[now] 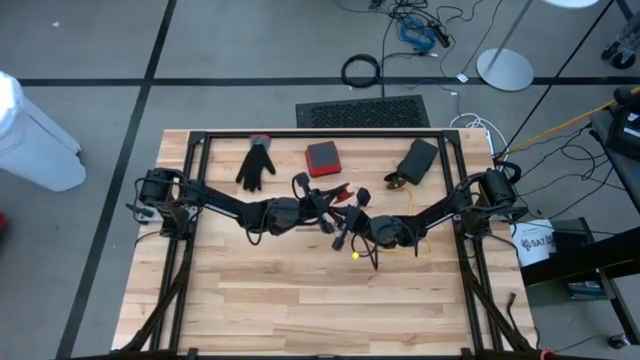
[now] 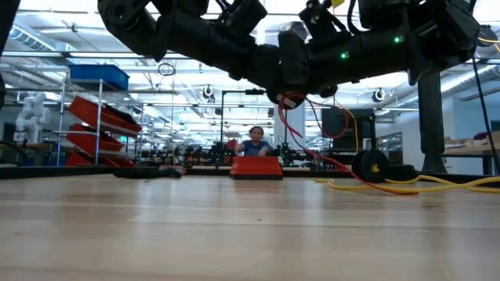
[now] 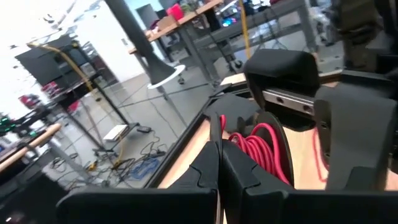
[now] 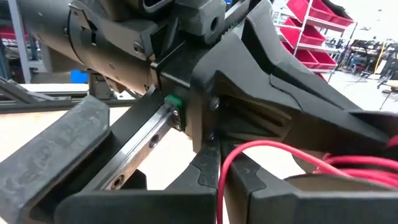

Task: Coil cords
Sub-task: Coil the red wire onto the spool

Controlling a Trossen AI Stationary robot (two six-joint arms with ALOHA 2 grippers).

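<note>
Two grippers, the left (image 1: 327, 213) clamped on a spool's rim and the right on its red cord (image 3: 258, 142), above the wooden counter (image 1: 300, 290).

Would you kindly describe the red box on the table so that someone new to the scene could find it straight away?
Start at the wooden table and look along its far edge, beside the floor grille. Three things lie in a row there: a black glove, the red box and a black case. The box is the middle one, flat, square, and the only red one.

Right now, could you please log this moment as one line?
left gripper: shut on rim of red cord's spool | right gripper: shut on red cord | both raised mid-table
</note>
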